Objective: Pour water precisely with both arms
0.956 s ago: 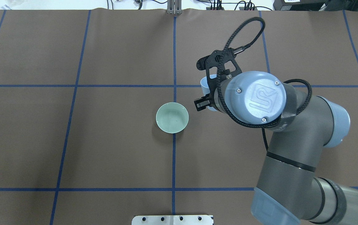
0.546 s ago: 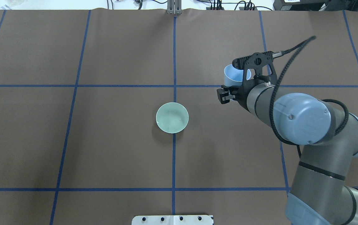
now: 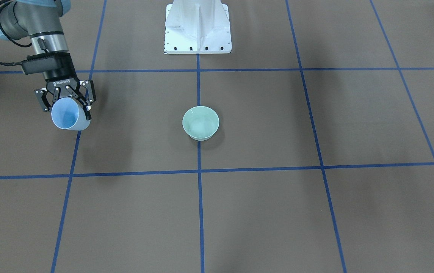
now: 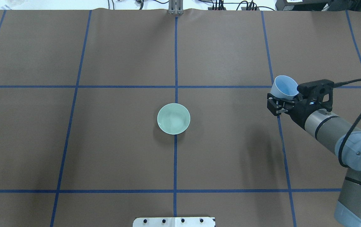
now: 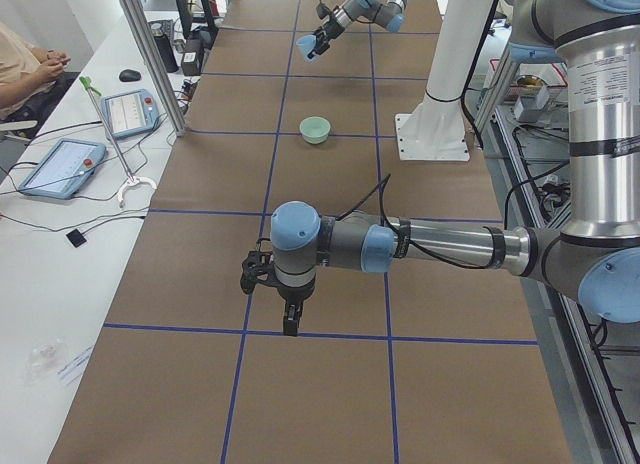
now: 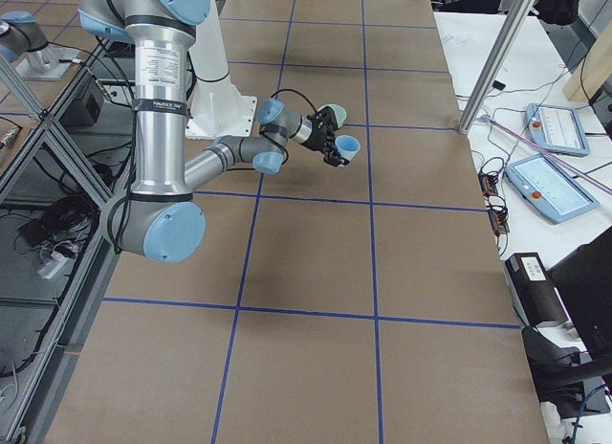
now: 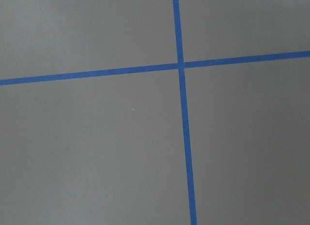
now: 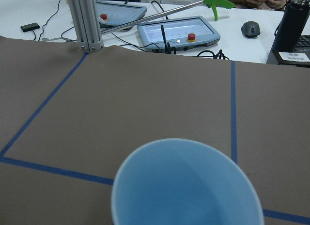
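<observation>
My right gripper [image 4: 282,98] is shut on a pale blue cup [image 4: 283,87], held tilted above the table well to the right of a green bowl [image 4: 173,119]. In the front view the gripper [image 3: 67,109] holds the cup [image 3: 65,115] with its mouth towards the camera. The cup [image 8: 186,186] looks empty in the right wrist view. No water shows in the bowl [image 3: 200,124]. My left gripper [image 5: 290,322] shows only in the left side view, low over the table; I cannot tell whether it is open or shut.
The white pedestal base [image 3: 198,26] stands behind the bowl. Blue tape lines [image 7: 181,65] cross the brown table cover. Control tablets [image 8: 177,33] and a metal post [image 8: 85,21] stand beyond the far table edge.
My right arm has swung to the right and carried the blue cup from beside the bowl to the right grid line. The bowl has not moved.
</observation>
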